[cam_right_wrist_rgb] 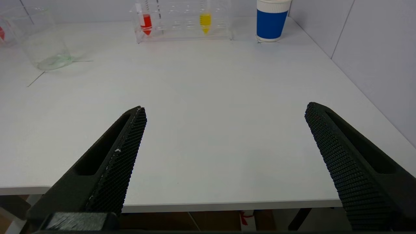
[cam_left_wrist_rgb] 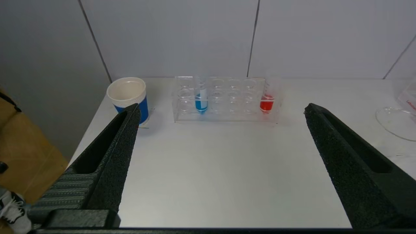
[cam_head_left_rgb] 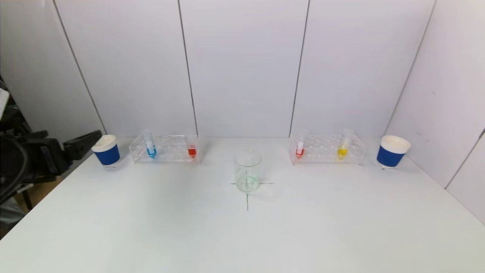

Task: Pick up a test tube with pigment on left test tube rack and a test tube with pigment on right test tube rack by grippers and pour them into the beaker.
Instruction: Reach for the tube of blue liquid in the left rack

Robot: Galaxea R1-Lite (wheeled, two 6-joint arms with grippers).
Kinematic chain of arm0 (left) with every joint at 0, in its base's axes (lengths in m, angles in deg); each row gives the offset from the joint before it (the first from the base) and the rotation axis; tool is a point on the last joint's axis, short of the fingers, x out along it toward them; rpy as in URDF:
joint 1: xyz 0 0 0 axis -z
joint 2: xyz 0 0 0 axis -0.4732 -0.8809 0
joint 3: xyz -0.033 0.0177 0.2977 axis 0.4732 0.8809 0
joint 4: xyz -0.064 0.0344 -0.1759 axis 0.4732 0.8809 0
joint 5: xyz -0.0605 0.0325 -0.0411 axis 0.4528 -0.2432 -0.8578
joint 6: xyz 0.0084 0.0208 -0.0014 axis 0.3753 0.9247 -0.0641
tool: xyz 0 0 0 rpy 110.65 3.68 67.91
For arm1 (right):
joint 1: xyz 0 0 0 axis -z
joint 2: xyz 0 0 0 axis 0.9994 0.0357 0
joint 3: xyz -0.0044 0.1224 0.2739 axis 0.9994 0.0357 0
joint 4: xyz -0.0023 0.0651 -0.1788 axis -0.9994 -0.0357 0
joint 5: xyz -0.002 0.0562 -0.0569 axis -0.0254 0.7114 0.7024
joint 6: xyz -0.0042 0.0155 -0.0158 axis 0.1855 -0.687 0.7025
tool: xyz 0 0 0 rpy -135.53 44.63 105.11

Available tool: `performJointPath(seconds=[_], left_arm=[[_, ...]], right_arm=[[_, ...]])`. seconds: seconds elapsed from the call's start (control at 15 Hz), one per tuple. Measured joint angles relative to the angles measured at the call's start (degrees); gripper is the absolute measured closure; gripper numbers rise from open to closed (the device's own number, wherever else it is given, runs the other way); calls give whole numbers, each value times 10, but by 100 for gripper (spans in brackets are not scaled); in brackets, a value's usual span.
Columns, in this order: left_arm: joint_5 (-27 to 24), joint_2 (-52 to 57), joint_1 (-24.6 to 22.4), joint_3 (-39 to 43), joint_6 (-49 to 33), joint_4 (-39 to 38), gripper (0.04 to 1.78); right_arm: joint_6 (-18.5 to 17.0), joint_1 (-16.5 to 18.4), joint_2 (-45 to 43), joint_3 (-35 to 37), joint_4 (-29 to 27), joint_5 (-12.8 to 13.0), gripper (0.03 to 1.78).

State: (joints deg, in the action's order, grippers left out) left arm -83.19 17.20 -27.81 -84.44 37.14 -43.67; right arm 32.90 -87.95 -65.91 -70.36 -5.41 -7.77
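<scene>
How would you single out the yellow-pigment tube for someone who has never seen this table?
Start at the clear beaker at the table's centre, then go to the transparent rack on the robot's right. Two tubes stand there; the yellow tube is nearest the blue cup, while its neighbour holds red.

Head cam looks fwd and down from high up, taking in the whole white table (cam_head_left_rgb: pixel 242 235) w/ both racks, far off. Left wrist cam sits low at the table's left edge, facing the left test tube rack (cam_left_wrist_rgb: pixel 227 99), fairly near. Right wrist cam sits off the near edge, facing the right test tube rack (cam_right_wrist_rgb: pixel 183 19), farther. All three share the beaker (cam_head_left_rgb: pixel 247 171).
</scene>
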Motion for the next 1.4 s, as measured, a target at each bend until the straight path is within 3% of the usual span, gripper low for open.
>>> performJointPath(seconds=[0.93,1.07,1.4], left_arm=[[-10,-480,-14,3,-18,-526,6],[-12,-529,-20,-1,-17,-562,6],[-21,-598,-23,-40,-17,-568,6]], right_arm=[[0,0,0,0,0,0,4],[0,0,0,0,0,0,4],[0,0,0,0,0,0,4]])
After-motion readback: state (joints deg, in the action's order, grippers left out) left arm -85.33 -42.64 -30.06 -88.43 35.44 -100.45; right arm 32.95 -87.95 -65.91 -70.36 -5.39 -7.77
